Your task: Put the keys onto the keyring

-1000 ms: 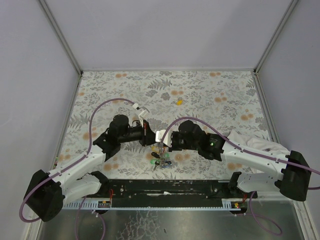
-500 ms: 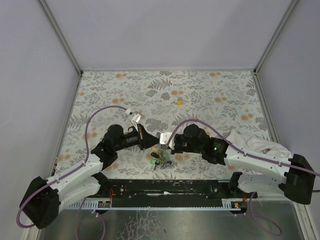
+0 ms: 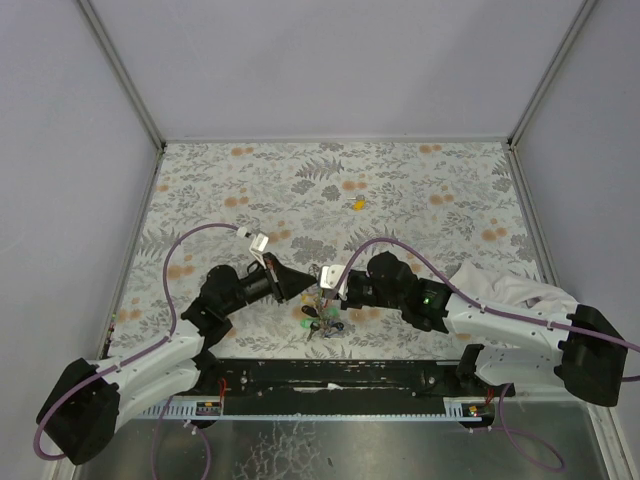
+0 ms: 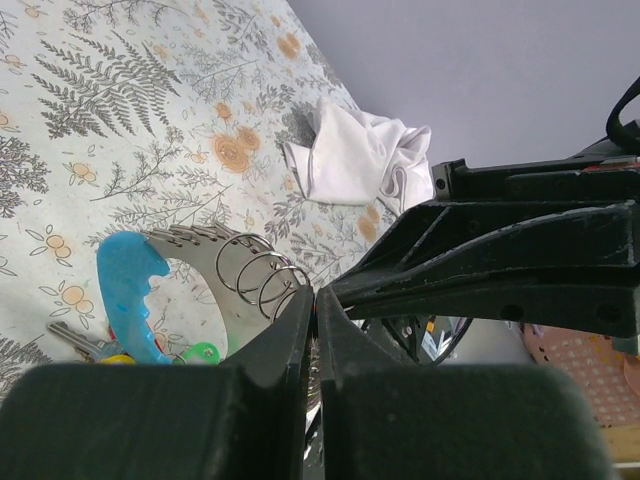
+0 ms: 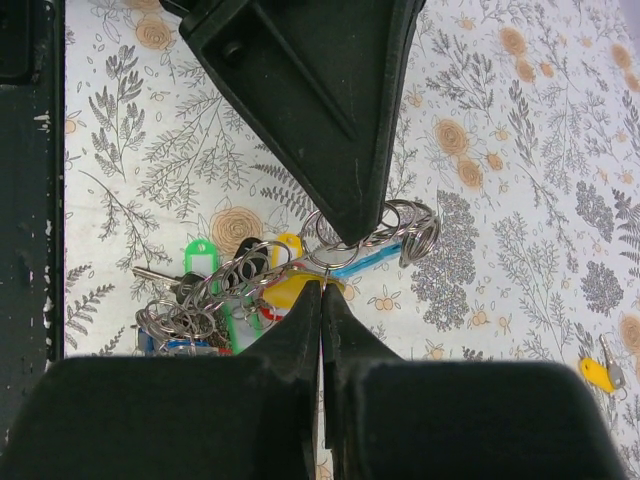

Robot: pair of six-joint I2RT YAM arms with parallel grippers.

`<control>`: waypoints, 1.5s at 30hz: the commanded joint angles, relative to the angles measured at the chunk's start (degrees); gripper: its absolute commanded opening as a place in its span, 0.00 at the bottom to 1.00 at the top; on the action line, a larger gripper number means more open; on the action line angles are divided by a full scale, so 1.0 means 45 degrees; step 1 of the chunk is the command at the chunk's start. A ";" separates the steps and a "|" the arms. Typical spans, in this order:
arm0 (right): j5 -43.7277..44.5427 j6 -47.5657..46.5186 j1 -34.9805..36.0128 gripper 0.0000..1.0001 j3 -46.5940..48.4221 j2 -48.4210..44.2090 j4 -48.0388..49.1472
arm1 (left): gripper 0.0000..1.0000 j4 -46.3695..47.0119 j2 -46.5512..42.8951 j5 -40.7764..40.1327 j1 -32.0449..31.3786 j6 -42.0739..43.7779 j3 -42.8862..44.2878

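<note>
A bunch of keys (image 3: 322,320) with green, black, red and blue caps hangs from the grippers above the table, tangled with silver rings (image 5: 408,218). My left gripper (image 3: 308,284) and right gripper (image 3: 326,284) meet tip to tip just above it. In the right wrist view my right gripper (image 5: 323,286) is shut on the thin keyring (image 5: 328,266), over a yellow cap (image 5: 285,292). The left gripper (image 4: 315,296) is shut too, its tip on the same ring coils (image 4: 262,278). A loose yellow key (image 3: 356,203) lies farther back on the table, also seen as the yellow key (image 5: 598,374).
A light-blue curved strip (image 4: 128,296) and a green tag (image 5: 200,262) lie among the bunch. A crumpled white cloth (image 3: 505,283) sits at the right beside the right arm. Grey walls enclose the floral table (image 3: 420,190), and a black rail (image 3: 340,375) runs along its near edge.
The left arm has turned but its tip has barely moved, its gripper still pointing at the bunch. The right gripper has sunk slightly. The keys have not moved.
</note>
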 commanded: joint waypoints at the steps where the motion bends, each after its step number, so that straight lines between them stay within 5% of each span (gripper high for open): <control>1: -0.0863 0.0423 0.0275 0.00 0.0049 0.0113 -0.0510 | 0.00 0.2729 -0.0255 -0.1961 0.0210 -0.0250 -0.0304; 4: -0.0211 0.0212 0.0284 0.00 0.0330 -0.0177 -0.0988 | 0.02 0.2518 -0.0134 -0.1812 0.0208 -0.0230 -0.0171; 7: 0.0519 -0.0179 0.0278 0.00 0.0721 -0.0654 -0.1502 | 0.22 0.1913 -0.0145 -0.1192 0.0210 0.0220 0.0101; 11: 0.0940 -0.0886 0.0278 0.00 0.1747 -0.0531 -0.2578 | 0.32 0.0533 -0.0546 -0.0700 0.0229 0.0994 0.0576; 22: 0.0994 -0.1531 0.0284 0.00 0.3101 -0.0038 -0.3784 | 0.36 -0.5733 -0.0860 0.1606 0.0224 0.3863 0.3690; 30: 0.1001 -0.1842 0.0281 0.00 0.3291 -0.0008 -0.3895 | 0.34 -0.7607 0.0180 0.3586 0.0240 0.5308 0.4700; 45: 0.0521 -0.1919 0.0278 0.00 0.3133 -0.0042 -0.3908 | 0.32 -0.6630 0.2229 0.4499 0.0268 0.5443 0.5275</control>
